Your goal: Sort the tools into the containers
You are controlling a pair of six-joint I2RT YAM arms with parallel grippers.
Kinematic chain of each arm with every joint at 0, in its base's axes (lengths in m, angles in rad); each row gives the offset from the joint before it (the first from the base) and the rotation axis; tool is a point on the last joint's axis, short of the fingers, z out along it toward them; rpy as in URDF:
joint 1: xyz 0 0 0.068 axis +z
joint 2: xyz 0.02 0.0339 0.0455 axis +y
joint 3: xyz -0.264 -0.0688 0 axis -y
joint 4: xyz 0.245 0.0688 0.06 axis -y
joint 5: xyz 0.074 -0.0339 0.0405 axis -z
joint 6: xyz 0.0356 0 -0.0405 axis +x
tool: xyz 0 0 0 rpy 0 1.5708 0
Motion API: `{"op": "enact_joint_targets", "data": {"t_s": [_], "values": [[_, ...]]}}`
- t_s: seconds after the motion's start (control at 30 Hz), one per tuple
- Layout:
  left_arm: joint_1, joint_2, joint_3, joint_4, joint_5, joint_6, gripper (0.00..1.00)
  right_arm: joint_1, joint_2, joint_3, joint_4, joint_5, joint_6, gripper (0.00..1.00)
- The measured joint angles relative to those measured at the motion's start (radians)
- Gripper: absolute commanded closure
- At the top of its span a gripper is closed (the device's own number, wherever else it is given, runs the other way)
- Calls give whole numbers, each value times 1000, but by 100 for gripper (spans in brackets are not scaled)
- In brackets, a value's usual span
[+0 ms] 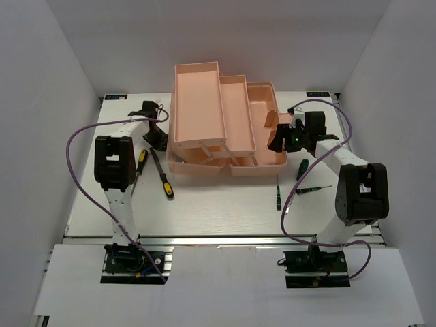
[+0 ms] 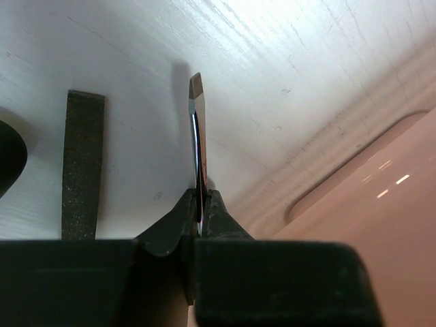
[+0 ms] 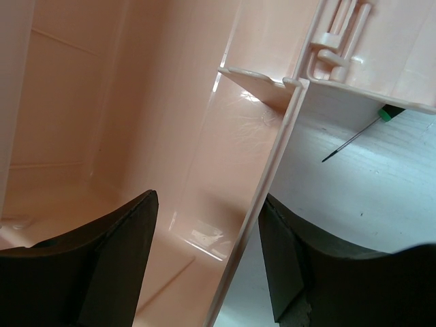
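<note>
Found the left gripper (image 2: 200, 203) pressed together on the steel shaft of a flat-tipped screwdriver (image 2: 197, 136), tip pointing away from the wrist and close over the white table (image 2: 306, 48); could not judge contact with the surface. Noted a dark flat blade (image 2: 83, 163) lying on the table just left of that shaft, apart from it, and the rounded wall of the salmon-pink toolbox (image 2: 381, 225) just to the right. From above, placed this gripper at the toolbox's left end and traced the dark blade back to a yellow-and-black handle (image 1: 166, 185). Spotted a yellow-and-black screwdriver (image 1: 141, 161) beside it, next to the left arm.

Found the right gripper (image 3: 208, 262) spread wide, fingers (image 3: 109, 266) set either side of a thin upright toolbox wall, gripping nothing; could not judge contact there either. Looked past the left finger into a pink compartment, and past the right one to a thin-shafted tool with a green collar (image 3: 354, 136) lying on the table, partly hidden behind the box.

From above, saw the toolbox open at the far middle of the table, trays stepped out, with the right gripper over its right end. Counted three tools on the table near the right arm: a green-handled screwdriver (image 1: 301, 167), a slim precision screwdriver (image 1: 315, 189) and a short dark screwdriver (image 1: 278, 197), all apart from the box.
</note>
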Motion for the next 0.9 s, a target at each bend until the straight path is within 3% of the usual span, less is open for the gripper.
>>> {"op": "enact_joint_targets", "data": {"t_s": [0.03, 0.33, 0.57, 0.73, 0.9], "values": [[-4, 0, 0, 0, -10, 0, 100, 0, 0, 1, 0, 0, 2, 34], [-24, -23, 6, -18, -156, 34, 100, 0, 0, 1, -3, -3, 6, 33], [-37, -71, 135, -48, -332, 149, 100, 2, 0, 1, -7, -22, 16, 30], [-37, -215, 128, -13, -415, 181, 100, 3, 0, 1, -7, -31, 23, 29], [-48, -450, -6, 83, -466, 195, 100, 6, 0, 1, -7, -35, 25, 29]]}}
